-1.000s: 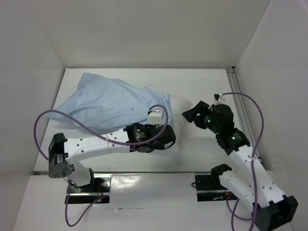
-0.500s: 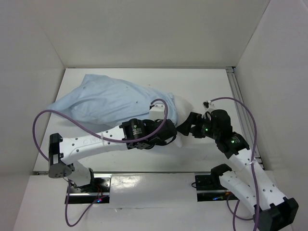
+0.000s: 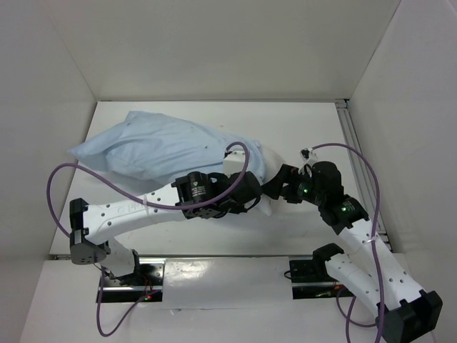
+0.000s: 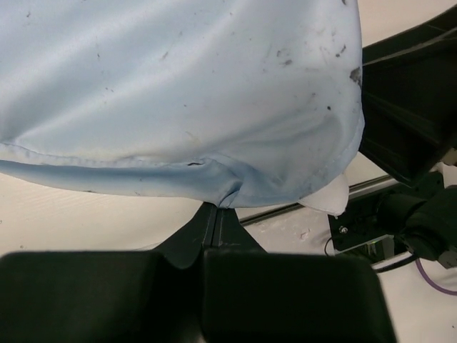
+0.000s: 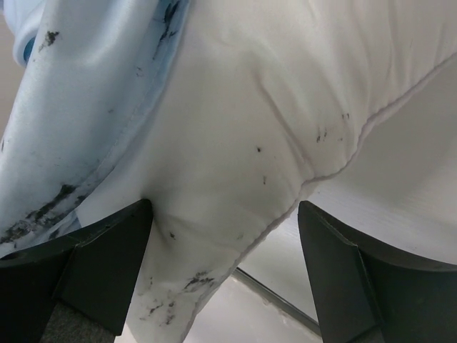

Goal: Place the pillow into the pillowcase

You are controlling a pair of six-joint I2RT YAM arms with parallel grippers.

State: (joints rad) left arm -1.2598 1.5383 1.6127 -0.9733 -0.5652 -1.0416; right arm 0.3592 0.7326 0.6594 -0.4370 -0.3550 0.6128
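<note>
Most of the plump white pillow [image 5: 235, 143] lay inside the wrinkled light-blue fabric pillowcase [image 3: 157, 146]. My left hand [image 4: 218, 207] clenched its hem; my right hand [image 5: 225, 232], released, straddled the bare corner, which I judged needed a square push inward.

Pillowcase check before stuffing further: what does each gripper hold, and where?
Left gripper pinches the pillowcase hem; right gripper, open, straddles a corner of the pillow, holding nothing.

the left arm [image 3: 136, 211] is stretched, raised, toward the middle, with the left gripper [image 4: 216, 209] pinched tight on the hem of the pillowcase [image 4: 178, 93]. the right arm [image 3: 357, 229] is bent inward, with the right gripper [image 5: 225, 207] spread wide.
</note>
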